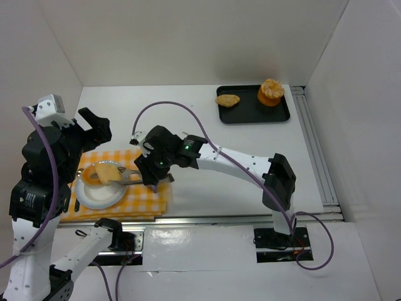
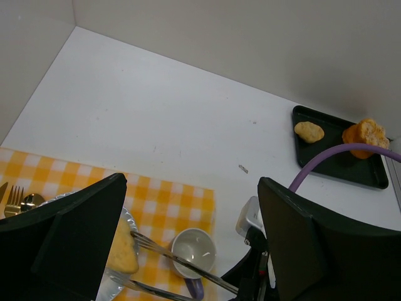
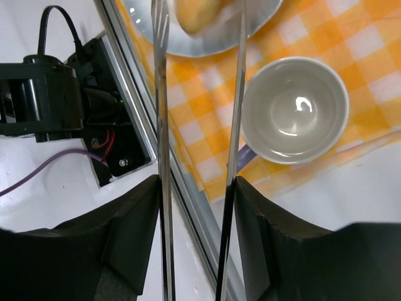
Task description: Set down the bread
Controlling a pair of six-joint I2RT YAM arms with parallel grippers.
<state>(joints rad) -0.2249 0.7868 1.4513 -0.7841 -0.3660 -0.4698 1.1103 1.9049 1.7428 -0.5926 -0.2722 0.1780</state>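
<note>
Two black fingers of the right gripper [image 3: 197,200] are clamped around a pair of metal tongs [image 3: 237,94], and we see the tong arms reaching past the mug [image 3: 294,110] to the white plate [image 1: 94,195]. Between the tong tips sits the bread [image 1: 108,172], low over the plate. Whether the tips are pinching it, we can't tell. Plate and mug both stand on the yellow checked cloth [image 1: 147,202]. Over on the other side, the left gripper [image 2: 191,182] hangs above that cloth, jaws spread wide, nothing in them. Far back, a black tray [image 1: 250,116] carries two more baked pieces.
</note>
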